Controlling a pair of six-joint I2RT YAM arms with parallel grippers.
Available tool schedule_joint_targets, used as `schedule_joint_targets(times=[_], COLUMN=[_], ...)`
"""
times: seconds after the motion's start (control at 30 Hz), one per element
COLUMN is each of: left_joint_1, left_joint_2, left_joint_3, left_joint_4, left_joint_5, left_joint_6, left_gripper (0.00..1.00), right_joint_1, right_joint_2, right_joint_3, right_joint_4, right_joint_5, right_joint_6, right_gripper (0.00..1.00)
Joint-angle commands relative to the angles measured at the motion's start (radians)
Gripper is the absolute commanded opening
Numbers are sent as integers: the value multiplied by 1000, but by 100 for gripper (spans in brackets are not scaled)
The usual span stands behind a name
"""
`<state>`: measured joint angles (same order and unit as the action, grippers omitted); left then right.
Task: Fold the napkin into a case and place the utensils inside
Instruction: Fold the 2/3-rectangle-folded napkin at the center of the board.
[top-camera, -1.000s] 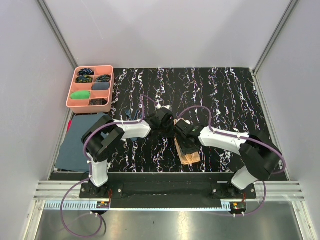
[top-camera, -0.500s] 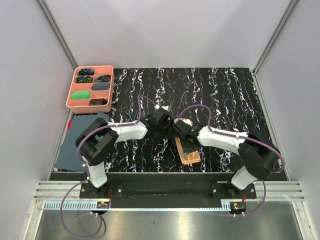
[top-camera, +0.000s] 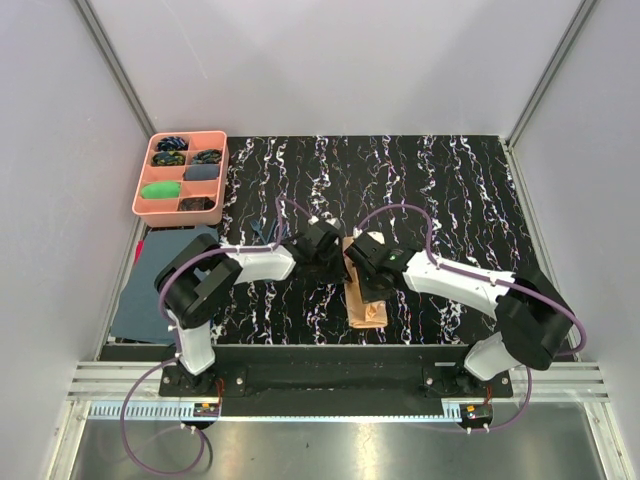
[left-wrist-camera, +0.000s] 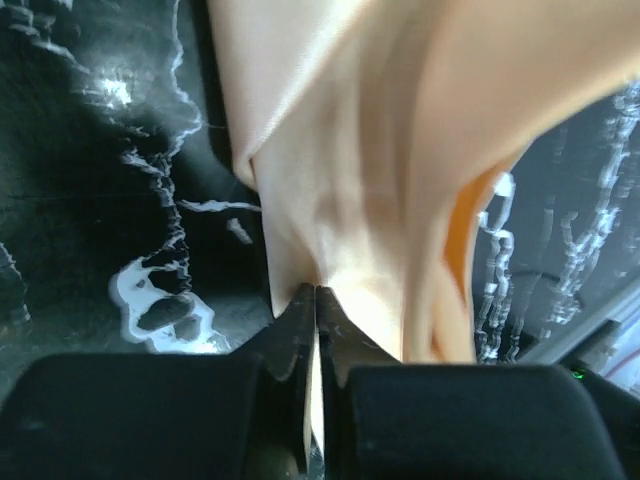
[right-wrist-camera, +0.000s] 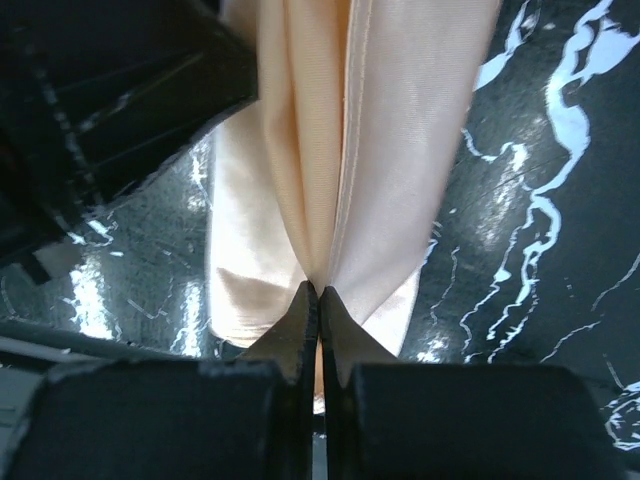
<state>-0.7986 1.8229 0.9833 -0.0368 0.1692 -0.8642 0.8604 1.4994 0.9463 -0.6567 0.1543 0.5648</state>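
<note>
Left hand (left-wrist-camera: 316, 293) and right hand (right-wrist-camera: 319, 291) pinch the napkin (top-camera: 368, 312) (folded narrow)

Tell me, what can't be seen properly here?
- Top view: the napkin's far end, covered by the left gripper and right gripper.
- Left wrist view: napkin folds blurred, cut off by the top edge.
- Top view: pink tray's contents, too small.
- Utensils: partly hidden by the left arm in the top view.
</note>
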Motion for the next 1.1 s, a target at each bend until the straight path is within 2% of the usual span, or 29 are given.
schedule_joint_targets(times=[0.0, 0.2, 0.3, 0.53, 0.57, 0.63, 0.67, 0.7, 0.77, 0.8, 0.9, 0.93, 1.07], left_joint_1=[-19, -51, -51, -51, -50, -48, -44, -39, -19, -10, 32, 42, 79], left_joint_2=[53, 82, 73, 24, 21, 4, -2, -20, -46, -81, -163, -181, -261], left_joint_3=[0, -31, -52, -67, -67, -64, -63, -63, -66, -83, -132, -146, -262], left_joint_4=[55, 86, 98, 87, 86, 81, 74, 69, 45, 40, 14, 11, 34], left_joint_5=[27, 7, 3, -8, -8, -8, -7, -8, -17, -22, -37, -27, 7], left_joint_6=[-12, -32, -39, -27, -24, -12, -7, 1, 8, 14, 37, 43, 59], left_gripper=[4, 2, 2, 1, 1, 3, 5, 12, 20, 28, 37, 43, 50], right_joint_1=[8, 8, 5, -29, -35, -41, -52, -58, -70, -84, -96, -101, -115], right_joint_2=[-21, 16, 48, 81, 84, 93, 102, 108, 108, 111, 113, 114, 102], right_joint_3=[55, 74, 60, -35, -41, -52, -56, -60, -86, -92, -104, -106, -121], right_joint_4=[2, 57, 92, 233, 250, 282, 293, 319, 354, 377, 394, 397, 414], right_joint_5=[-53, -150, -151, -174, -182, -199, -203, -225, -239, -261, -282, -289, -327], right_joint_6=[35, 102, 135, 139, 135, 119, 118, 116, 122, 127, 135, 135, 150], right_gripper=[0, 0, 0, 0, 2, 12, 12, 12, 12, 12, 12, 14, 20])
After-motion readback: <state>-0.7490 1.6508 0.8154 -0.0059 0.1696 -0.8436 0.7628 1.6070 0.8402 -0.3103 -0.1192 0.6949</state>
